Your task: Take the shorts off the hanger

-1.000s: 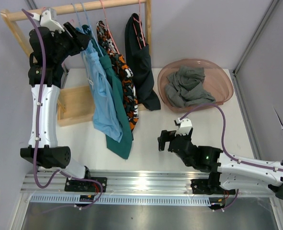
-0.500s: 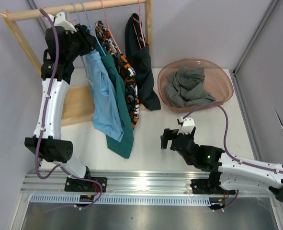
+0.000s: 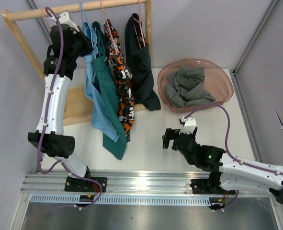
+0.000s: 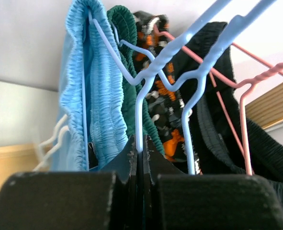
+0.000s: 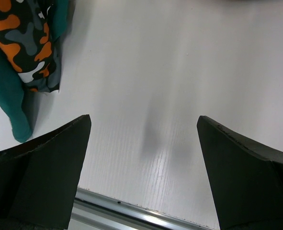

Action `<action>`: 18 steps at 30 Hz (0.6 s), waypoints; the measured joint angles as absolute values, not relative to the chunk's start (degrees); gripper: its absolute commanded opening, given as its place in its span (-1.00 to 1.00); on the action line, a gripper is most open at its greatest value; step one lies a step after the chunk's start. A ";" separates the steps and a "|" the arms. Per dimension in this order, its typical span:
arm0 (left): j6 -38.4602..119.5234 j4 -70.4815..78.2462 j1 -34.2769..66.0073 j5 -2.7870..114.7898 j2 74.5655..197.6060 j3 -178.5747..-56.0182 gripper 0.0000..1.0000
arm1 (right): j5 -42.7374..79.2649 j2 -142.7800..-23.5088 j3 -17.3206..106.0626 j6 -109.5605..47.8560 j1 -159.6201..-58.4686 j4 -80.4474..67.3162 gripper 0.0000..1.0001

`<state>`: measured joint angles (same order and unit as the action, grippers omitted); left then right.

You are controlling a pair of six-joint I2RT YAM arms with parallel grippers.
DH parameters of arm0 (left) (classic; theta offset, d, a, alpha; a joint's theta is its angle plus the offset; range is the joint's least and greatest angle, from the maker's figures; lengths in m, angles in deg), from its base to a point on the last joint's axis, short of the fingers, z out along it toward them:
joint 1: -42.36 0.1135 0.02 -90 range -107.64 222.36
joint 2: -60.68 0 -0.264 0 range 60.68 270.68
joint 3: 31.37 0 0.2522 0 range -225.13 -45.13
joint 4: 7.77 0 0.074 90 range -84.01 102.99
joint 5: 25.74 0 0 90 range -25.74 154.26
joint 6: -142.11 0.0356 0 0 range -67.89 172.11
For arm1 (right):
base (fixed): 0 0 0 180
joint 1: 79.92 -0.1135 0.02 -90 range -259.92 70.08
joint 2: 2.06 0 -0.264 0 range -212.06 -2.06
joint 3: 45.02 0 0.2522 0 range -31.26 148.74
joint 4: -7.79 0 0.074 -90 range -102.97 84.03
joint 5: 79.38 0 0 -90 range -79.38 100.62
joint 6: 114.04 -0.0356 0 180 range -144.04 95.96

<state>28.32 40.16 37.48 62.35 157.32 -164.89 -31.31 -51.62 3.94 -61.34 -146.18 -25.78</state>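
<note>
We see the left gripper (image 4: 140, 154) pinched shut on a blue hanger wire (image 4: 138, 120), perhaps catching cloth too. Light blue shorts (image 4: 91, 96) hang left, then dark teal shorts (image 4: 127, 57), patterned shorts (image 4: 170, 136), and black shorts (image 4: 213, 129) by a pink hanger (image 4: 244, 129).

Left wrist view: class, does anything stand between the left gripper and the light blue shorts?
Nothing visible does. The left gripper is shut on a blue hanger wire, and the light blue shorts hang right beside that wire, on its left in this view.
</note>
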 measured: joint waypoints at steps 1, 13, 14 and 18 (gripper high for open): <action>28.78 41.43 37.33 62.94 157.32 -165.77 -1.00 | -31.20 -51.62 3.92 -61.25 -146.15 -25.74 0.99; 30.77 54.91 37.22 65.85 153.76 -179.67 -1.00 | -25.65 -59.45 17.45 -48.66 -149.21 -21.32 0.99; 30.75 55.39 37.22 65.87 152.99 -179.67 -1.00 | -25.04 -61.70 21.29 -47.02 -150.15 -20.34 0.99; 30.66 55.09 37.22 65.72 147.40 -175.17 -1.00 | -23.83 -71.27 37.23 -40.57 -155.01 -17.26 0.99</action>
<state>30.66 55.09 37.22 65.72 147.40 -175.17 -23.83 -71.27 37.23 -40.57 -155.01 -17.26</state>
